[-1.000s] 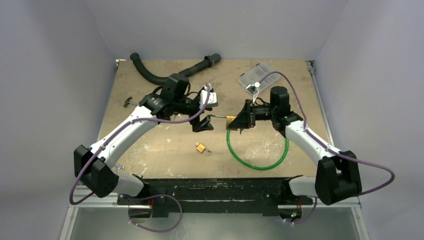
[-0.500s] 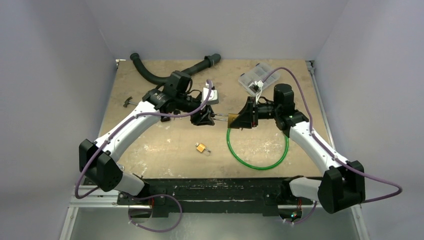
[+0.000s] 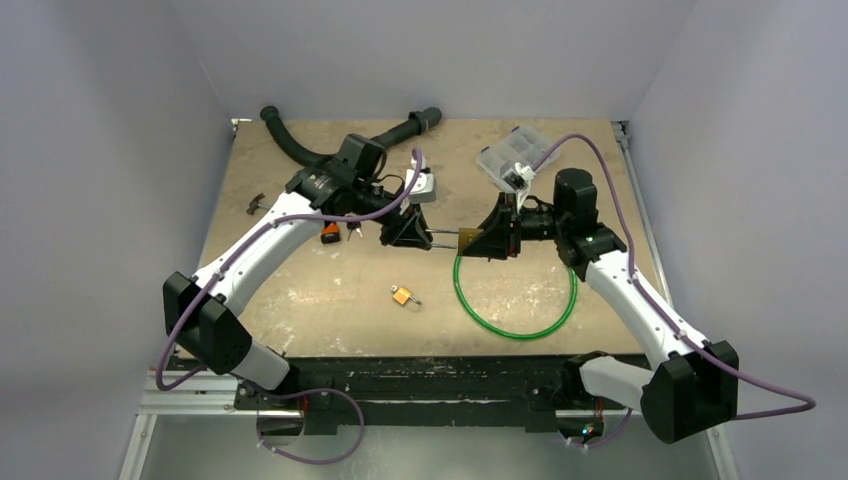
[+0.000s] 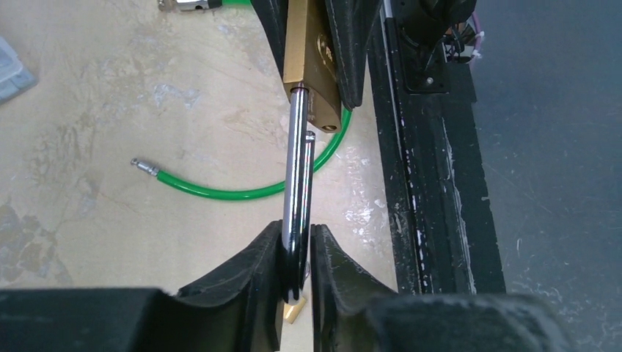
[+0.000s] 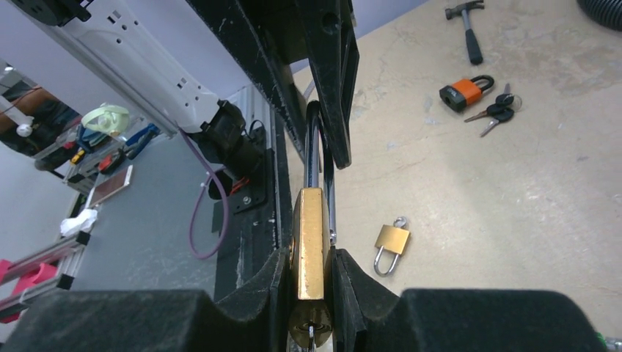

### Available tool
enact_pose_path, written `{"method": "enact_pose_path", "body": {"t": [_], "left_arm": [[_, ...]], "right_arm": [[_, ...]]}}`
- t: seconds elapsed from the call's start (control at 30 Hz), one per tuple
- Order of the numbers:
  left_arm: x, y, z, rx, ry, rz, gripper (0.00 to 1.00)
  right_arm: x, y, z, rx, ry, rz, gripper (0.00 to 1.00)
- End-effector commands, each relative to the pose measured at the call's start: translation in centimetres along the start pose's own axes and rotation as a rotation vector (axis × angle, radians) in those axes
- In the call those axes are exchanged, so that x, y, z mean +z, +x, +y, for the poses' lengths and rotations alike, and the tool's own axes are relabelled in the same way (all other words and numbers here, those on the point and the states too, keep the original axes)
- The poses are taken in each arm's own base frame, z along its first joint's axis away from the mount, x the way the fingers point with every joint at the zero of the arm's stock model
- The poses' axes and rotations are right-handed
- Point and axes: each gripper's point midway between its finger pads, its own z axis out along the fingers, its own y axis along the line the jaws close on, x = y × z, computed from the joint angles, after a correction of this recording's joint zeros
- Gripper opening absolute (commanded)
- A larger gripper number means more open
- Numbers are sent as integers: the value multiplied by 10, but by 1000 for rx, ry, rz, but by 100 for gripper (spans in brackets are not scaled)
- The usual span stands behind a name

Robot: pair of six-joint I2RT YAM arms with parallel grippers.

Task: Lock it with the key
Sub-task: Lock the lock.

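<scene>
The brass padlock (image 3: pixel 466 241) hangs in the air over the middle of the tabletop (image 3: pixel 300 290), its body clenched in the right hand (image 5: pixel 309 273). The left hand (image 4: pixel 296 249) is pinched on the bow of the shackle (image 4: pixel 297 183). Seen from the left wrist, the shackle's short leg stands just outside its hole, so the lock looks open. To do this well, I'd say the two hands should press straight toward each other along the shackle's line, keeping the short leg over the hole, with no twisting. Whether a key sits in the base I cannot tell. A smaller padlock (image 3: pixel 402 295) lies loose on the tabletop nearby.
</scene>
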Motion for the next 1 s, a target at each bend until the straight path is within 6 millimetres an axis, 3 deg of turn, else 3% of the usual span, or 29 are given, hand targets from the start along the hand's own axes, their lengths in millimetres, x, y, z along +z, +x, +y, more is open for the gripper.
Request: {"method": "enact_pose_path", "body": {"t": [0.0, 0.17, 0.5, 0.97], "left_arm": [[-1, -14, -13, -2, 61, -41, 25], [-1, -10, -15, -11, 66, -35, 36], [0, -14, -19, -8, 90, -50, 1], [13, -35, -32, -41, 153, -107, 0]], "right_arm": [[-4, -50, 13, -245, 10, -92, 0], [-3, -52, 15, -267, 8, -100, 0], [0, -58, 20, -314, 4, -113, 0], [21, -56, 32, -388, -26, -106, 0]]}}
